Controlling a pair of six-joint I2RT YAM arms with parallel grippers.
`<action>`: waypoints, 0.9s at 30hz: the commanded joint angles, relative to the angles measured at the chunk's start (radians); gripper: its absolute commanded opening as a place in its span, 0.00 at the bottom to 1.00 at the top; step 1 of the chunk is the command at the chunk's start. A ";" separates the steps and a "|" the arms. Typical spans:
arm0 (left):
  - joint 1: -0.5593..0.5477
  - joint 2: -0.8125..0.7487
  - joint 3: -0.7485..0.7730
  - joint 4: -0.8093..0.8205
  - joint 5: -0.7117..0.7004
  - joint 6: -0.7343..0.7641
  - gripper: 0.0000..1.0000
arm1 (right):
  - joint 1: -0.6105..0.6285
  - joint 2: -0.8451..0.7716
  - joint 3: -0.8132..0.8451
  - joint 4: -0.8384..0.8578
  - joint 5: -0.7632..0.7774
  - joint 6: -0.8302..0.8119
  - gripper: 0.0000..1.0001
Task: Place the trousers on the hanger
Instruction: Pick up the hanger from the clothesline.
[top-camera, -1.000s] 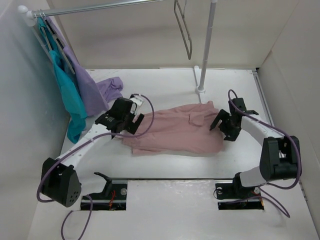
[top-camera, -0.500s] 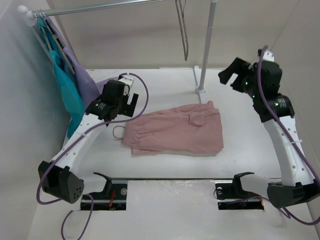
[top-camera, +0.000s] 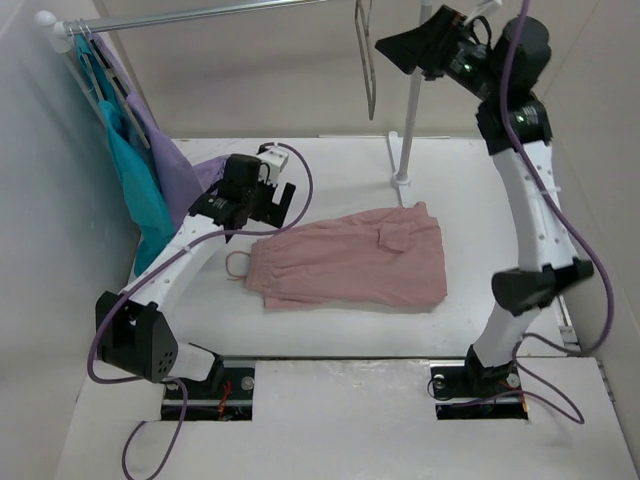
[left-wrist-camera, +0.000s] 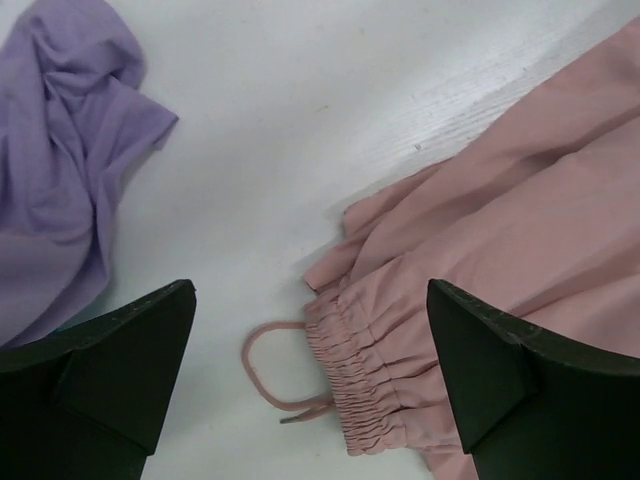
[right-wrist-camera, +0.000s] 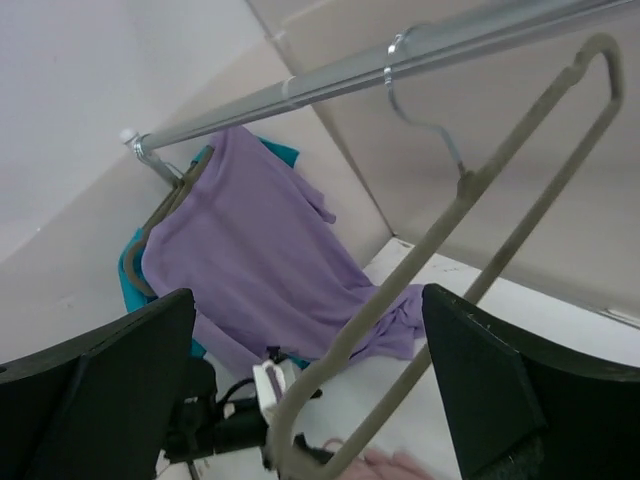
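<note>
The trousers (top-camera: 350, 262) lie flat mid-table, waistband toward nine o'clock. The hanger (right-wrist-camera: 463, 192) hangs on the rail (right-wrist-camera: 470, 35) at twelve o'clock, not yet taken. The right gripper (top-camera: 405, 46), jaws spread and empty, faces it. Fetching the hanger looks like the current step, and next it must close on the frame. The left gripper (left-wrist-camera: 310, 290) hovers open over the waistband.

One pair of dusty-pink soft fabric trousers (top-camera: 350, 260) on the white counter (top-camera: 330, 170), just the one. One bare, thin grey-taupe triangular hanger (right-wrist-camera: 462, 192) up on one silver metal rail (top-camera: 200, 15), and one white upright pole (top-camera: 412, 100). Hung clothes, two: one lilac-purple garment (top-camera: 175, 170), one teal garment (top-camera: 140, 195). Two black two-finger grippers: the left gripper (left-wrist-camera: 310, 300), the right gripper (right-wrist-camera: 308, 300).
</note>
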 joint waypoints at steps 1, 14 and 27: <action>-0.001 -0.015 -0.044 0.036 0.055 -0.028 1.00 | 0.000 0.182 0.142 0.129 -0.134 0.117 1.00; 0.018 -0.024 -0.134 0.105 0.031 0.003 1.00 | 0.018 0.375 0.200 0.358 -0.178 0.319 0.90; 0.018 -0.042 -0.177 0.132 0.000 0.014 1.00 | 0.038 0.415 0.181 0.387 -0.108 0.390 0.71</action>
